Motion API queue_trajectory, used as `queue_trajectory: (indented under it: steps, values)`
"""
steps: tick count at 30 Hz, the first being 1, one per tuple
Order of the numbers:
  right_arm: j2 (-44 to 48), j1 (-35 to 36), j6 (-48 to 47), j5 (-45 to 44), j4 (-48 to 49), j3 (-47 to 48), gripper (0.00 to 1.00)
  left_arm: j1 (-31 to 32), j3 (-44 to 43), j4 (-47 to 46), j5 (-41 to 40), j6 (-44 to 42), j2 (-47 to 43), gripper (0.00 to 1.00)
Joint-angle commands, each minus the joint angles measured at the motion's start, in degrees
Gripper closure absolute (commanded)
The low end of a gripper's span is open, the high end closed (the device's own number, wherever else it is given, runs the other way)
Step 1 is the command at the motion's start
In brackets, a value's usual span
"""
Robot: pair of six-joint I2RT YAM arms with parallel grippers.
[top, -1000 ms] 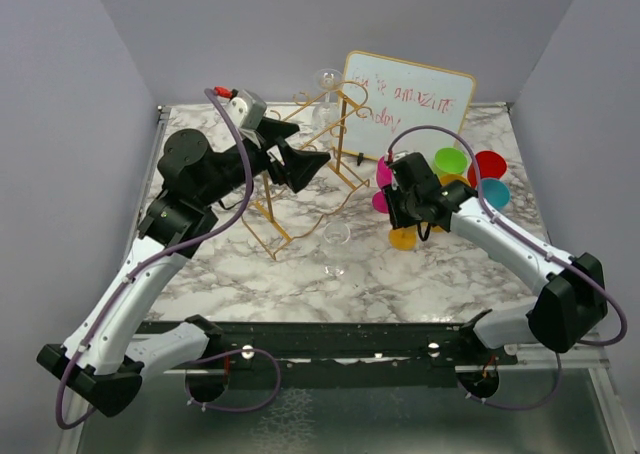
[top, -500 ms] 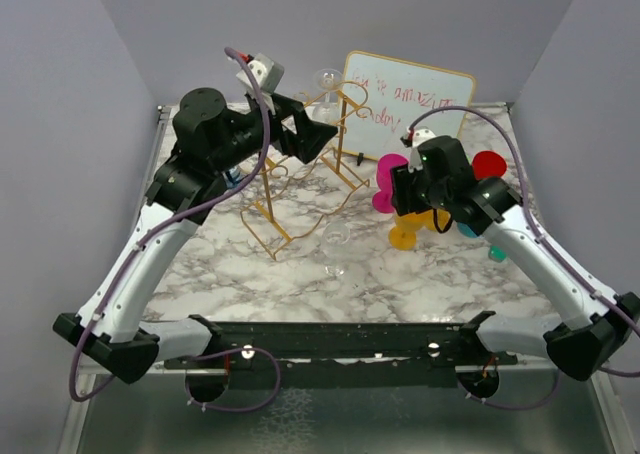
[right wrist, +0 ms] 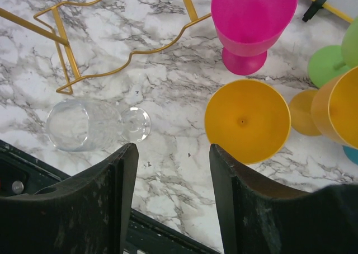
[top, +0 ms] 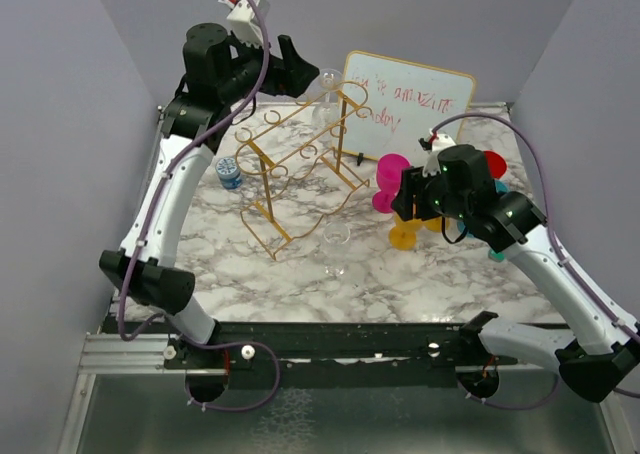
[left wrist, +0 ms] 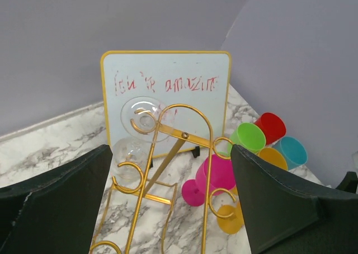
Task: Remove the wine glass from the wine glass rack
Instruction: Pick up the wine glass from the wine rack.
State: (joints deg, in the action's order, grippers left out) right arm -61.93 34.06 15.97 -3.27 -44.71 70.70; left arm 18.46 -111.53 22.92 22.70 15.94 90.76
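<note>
The gold wire wine glass rack [top: 300, 159] stands at mid-table, left of centre. A clear wine glass [top: 326, 80] hangs at its far end; the left wrist view shows it [left wrist: 141, 115] upside down, its bowl below its foot. Another clear wine glass [top: 335, 242] stands upright on the marble in front of the rack, also in the right wrist view [right wrist: 84, 125]. My left gripper [top: 300, 72] is open and empty, raised high behind and left of the rack [left wrist: 170, 149]. My right gripper [top: 405, 202] is open and empty above the table [right wrist: 173, 150].
A gold-framed whiteboard [top: 405, 104] leans at the back. Coloured plastic goblets stand at the right: pink [right wrist: 251, 19], yellow [right wrist: 246, 120], green [left wrist: 246, 139], red [left wrist: 269, 126], teal [left wrist: 291, 151]. A small blue-and-white item [top: 229, 171] lies left of the rack.
My left arm has moved back, away from the rack's middle, uncovering the small blue item. My right arm has risen and shifted slightly right. The glasses have not moved.
</note>
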Motion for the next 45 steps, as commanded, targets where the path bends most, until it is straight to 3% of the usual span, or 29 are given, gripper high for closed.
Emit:
queue_trajectory:
  steps: [1, 16, 32, 45]
  values:
    - [1.1, 0.3, 3.4, 1.5, -0.5, -1.0, 0.40, -3.1, -5.0, 2.4, 7.4, 4.7, 5.4, 0.13]
    - [1.6, 0.3, 5.6, 6.5, 0.5, -3.0, 0.40, -4.0, -19.4, 8.9, 13.5, 3.7, 22.4, 0.28]
    - [1.0, 0.3, 6.4, 8.9, 1.1, -4.8, 0.40, -4.0, -21.6, 8.6, 17.5, 5.4, 26.7, 0.45]
    - [0.7, 0.3, 5.7, 7.5, -0.5, -4.1, 0.40, -4.0, -20.9, 7.4, 20.4, 7.3, 27.5, 0.68]
